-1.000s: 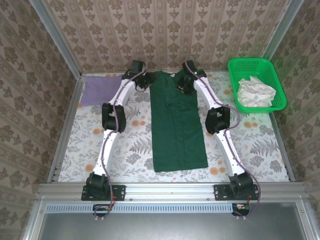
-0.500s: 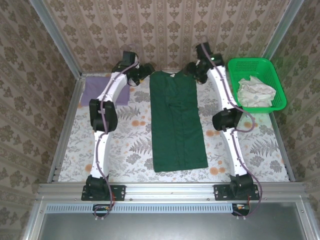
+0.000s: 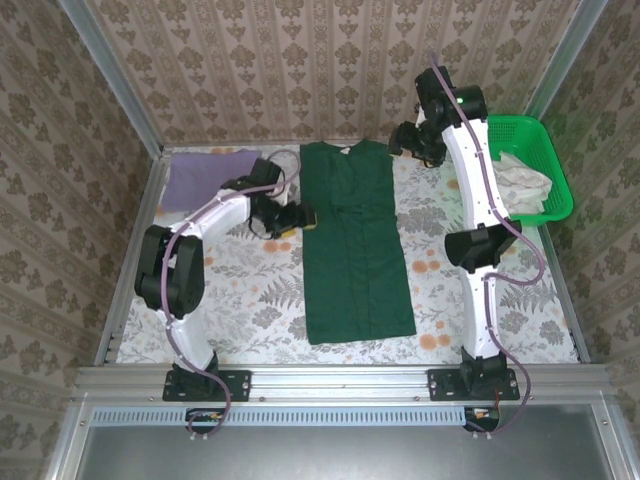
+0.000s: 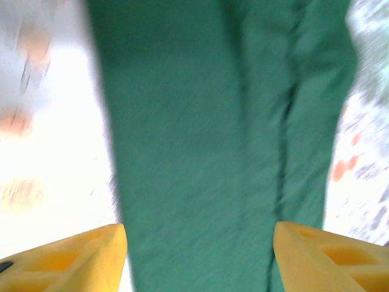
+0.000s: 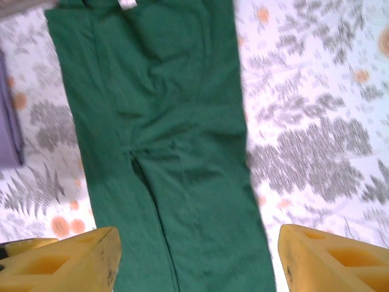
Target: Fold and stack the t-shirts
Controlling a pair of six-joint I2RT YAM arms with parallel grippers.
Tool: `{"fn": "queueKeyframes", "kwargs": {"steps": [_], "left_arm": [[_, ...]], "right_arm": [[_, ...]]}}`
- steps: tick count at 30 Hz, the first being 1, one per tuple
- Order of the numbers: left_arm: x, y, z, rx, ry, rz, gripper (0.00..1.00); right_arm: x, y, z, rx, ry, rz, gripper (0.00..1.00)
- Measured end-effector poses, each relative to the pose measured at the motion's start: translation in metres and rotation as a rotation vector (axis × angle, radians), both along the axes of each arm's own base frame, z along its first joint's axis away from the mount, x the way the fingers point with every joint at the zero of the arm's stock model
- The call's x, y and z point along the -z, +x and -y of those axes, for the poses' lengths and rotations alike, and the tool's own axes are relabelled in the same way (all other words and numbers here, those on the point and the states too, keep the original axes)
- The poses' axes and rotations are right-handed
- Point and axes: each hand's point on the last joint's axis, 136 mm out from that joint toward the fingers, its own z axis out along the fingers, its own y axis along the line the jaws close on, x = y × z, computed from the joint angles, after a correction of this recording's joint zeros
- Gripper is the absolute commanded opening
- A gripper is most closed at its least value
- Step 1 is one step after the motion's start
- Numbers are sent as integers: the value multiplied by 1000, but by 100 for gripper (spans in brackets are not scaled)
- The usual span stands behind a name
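Top view: both arms have left the collar end of the green shirt (image 3: 355, 250), which lies flat as a long folded strip, so the lengthwise fold looks finished. The left gripper (image 3: 298, 218) now sits at its left edge. The right gripper (image 3: 403, 140) hangs off its far right corner. The lilac shirt (image 3: 200, 180) lies to its far left.

Left wrist: fingers (image 4: 73, 261) spread and empty, close over the shirt.

Right wrist: fingers (image 5: 67, 261) spread and empty, high above it.

Floral table (image 3: 250, 300): green shirt (image 3: 355, 250), lilac shirt (image 3: 195, 180), basket (image 3: 540, 213)
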Motion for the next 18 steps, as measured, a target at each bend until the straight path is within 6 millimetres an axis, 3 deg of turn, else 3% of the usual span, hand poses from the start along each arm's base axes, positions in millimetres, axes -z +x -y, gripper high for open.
{"fn": "queueKeyframes", "kwargs": {"steps": [2,4,8,10,12,14,18], "left_arm": [[5,-20,-9,21,21,-23,67],[-4,-32,-14,38,20,0,67],[-30,-59,-17,73,-21,69,66],[-30,-79,-16,99,-34,65,63],[-19,-106,-14,138,-43,22,60],[-5,-132,-12,175,-46,-39,58],[14,-174,-3,248,-58,-150,55]], "right_arm": [[4,-22,6,-4,-10,-65,72],[8,-52,14,-6,-7,-139,72],[28,-135,20,-26,44,-219,78],[51,-188,16,-31,113,-218,74],[84,-243,8,-27,206,-237,67],[123,-286,2,-9,279,-297,62],[189,-331,-7,35,353,-441,59]]}}
